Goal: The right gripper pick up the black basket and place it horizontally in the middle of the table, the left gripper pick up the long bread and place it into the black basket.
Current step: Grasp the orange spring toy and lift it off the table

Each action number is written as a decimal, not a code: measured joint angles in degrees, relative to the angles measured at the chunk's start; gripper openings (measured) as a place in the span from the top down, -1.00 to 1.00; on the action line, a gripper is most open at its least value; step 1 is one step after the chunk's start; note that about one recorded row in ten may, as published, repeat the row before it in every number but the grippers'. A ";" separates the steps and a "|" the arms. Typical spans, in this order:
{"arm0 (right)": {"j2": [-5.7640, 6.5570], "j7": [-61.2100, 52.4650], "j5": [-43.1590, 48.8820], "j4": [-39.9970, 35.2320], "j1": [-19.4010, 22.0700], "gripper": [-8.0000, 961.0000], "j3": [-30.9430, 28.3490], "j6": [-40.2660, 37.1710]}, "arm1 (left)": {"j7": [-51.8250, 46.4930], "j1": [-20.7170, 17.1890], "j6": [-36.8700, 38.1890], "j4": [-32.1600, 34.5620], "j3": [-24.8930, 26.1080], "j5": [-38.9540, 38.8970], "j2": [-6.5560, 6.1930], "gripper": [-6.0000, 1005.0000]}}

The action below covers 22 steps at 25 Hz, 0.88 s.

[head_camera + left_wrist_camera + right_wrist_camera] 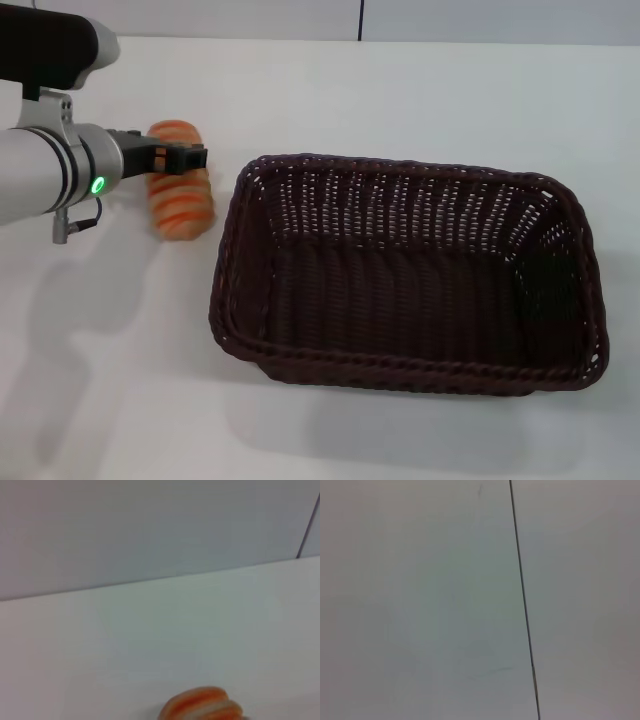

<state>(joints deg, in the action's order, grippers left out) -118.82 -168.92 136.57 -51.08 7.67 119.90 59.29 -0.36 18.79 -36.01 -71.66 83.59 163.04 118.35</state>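
The black basket [400, 165] stands empty on the white table [420, 90], right of the middle, with its long side running left to right. The long bread [182, 208], orange-tan with pale ridges, is just left of the basket, apart from it. My left gripper [176, 158], on the silver-grey arm with the green light, reaches in from the left and lies across the bread's far half. One end of the bread shows at the edge of the left wrist view [202, 706]. My right gripper is out of view.
A grey wall runs along the table's far edge [150, 580]. The right wrist view shows only a pale flat surface crossed by a dark seam [522, 600]. White tabletop lies in front of the basket and the left arm.
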 joint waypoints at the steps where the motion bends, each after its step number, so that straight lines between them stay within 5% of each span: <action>1: 0.00 0.00 0.04 0.08 0.00 -0.73 0.00 -0.05 | -0.09 0.21 -0.02 0.42 -0.01 0.23 0.04 -0.70; 14: 0.17 0.09 0.25 0.59 -0.80 -0.73 -0.23 -0.92 | -0.89 4.89 0.20 8.09 -0.11 0.59 0.15 -0.68; 22: 0.07 0.22 0.00 1.94 -1.46 -0.73 -1.44 -1.13 | -0.15 5.49 -0.42 7.16 -0.82 2.34 0.00 -0.54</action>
<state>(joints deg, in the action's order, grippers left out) -118.75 -168.70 136.58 -49.15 6.21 118.46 58.16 -0.51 24.28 -36.43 -64.50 82.77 165.38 118.35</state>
